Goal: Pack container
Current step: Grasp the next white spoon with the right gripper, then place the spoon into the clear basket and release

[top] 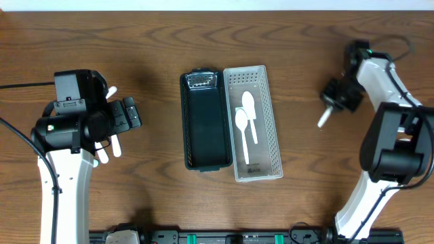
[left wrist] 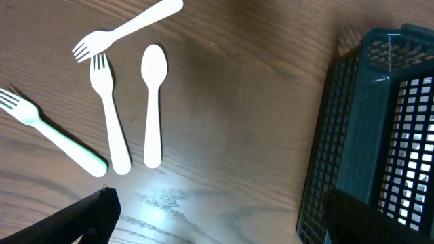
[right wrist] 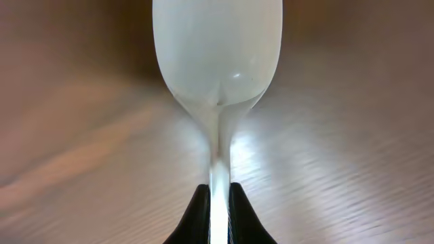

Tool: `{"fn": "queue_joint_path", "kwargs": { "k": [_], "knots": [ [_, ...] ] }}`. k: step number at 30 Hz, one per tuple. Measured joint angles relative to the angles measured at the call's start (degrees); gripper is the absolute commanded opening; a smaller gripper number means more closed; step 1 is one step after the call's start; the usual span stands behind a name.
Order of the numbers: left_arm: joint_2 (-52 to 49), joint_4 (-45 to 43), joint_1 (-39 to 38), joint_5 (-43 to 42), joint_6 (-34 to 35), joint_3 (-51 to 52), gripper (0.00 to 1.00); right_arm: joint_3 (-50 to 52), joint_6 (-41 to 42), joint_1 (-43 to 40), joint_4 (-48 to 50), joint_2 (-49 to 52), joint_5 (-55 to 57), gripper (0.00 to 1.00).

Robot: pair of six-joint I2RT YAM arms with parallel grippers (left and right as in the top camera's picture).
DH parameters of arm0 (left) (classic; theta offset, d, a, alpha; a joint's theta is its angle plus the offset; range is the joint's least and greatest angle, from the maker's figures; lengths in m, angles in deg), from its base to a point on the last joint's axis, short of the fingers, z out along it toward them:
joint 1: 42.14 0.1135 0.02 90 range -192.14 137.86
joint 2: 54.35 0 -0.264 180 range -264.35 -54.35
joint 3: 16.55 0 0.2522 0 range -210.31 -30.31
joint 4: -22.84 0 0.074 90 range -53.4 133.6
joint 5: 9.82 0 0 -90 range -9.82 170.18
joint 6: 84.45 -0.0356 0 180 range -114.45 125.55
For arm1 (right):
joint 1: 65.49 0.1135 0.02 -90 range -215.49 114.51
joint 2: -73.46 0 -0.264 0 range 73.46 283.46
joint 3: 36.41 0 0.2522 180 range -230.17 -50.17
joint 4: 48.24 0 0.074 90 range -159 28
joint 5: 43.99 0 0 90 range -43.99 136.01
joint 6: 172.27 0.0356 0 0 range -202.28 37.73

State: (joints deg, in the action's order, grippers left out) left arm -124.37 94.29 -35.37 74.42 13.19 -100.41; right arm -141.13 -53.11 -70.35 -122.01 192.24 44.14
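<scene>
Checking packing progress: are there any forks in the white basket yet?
No, the white basket holds only two spoons, lying side by side, and no forks.

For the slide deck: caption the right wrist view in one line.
Right claw shut on the handle of a white spoon, its bowl pointing away over the wooden table.

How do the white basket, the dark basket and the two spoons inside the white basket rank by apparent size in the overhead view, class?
1. white basket, slightly longer and wider than its neighbour
2. dark basket
3. upper spoon and lower spoon: they look alike, so they are not ranked against each other
</scene>
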Motion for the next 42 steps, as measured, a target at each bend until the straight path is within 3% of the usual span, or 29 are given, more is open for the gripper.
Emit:
{"fn": "queue_joint_path", "kwargs": {
  "k": [10,20,22,23,25,26,32,36,42],
  "knots": [
    [0.00,-0.02,0.00,0.00,0.00,0.00,0.98,-9.22,-2.91,21.11,-1.77,-16.13,-1.51,0.06],
    [0.00,-0.02,0.00,0.00,0.00,0.00,0.98,1.51,-3.17,33.81,0.50,-10.01,-1.57,0.08],
    [0.00,-0.02,0.00,0.00,0.00,0.00,0.98,3.54,-3.45,34.95,1.18,-8.28,-1.62,0.10],
    [0.00,-0.02,0.00,0.00,0.00,0.00,0.98,4.52,-3.93,35.47,1.46,-7.28,-1.60,0.17],
    [0.00,-0.02,0.00,0.00,0.00,0.00,0.98,5.44,-4.94,35.95,1.60,-5.75,-1.57,0.38],
    [0.00,0.00,0.00,0.00,0.00,0.00,0.98,5.60,-5.68,36.04,1.88,-5.14,-1.68,0.41],
    [0.00,-0.02,0.00,0.00,0.00,0.00,0.98,3.74,-9.29,35.85,1.66,-4.87,-1.55,0.39],
    [-0.02,0.02,0.00,0.00,0.00,0.00,0.98,-5.49,-9.49,33.88,-2.86,-5.51,0.28,0.39],
    [-0.02,0.02,0.00,0.00,0.00,0.00,0.98,-19.47,-2.64,20.96,-9.77,-13.84,7.45,0.40]
  ]
}}
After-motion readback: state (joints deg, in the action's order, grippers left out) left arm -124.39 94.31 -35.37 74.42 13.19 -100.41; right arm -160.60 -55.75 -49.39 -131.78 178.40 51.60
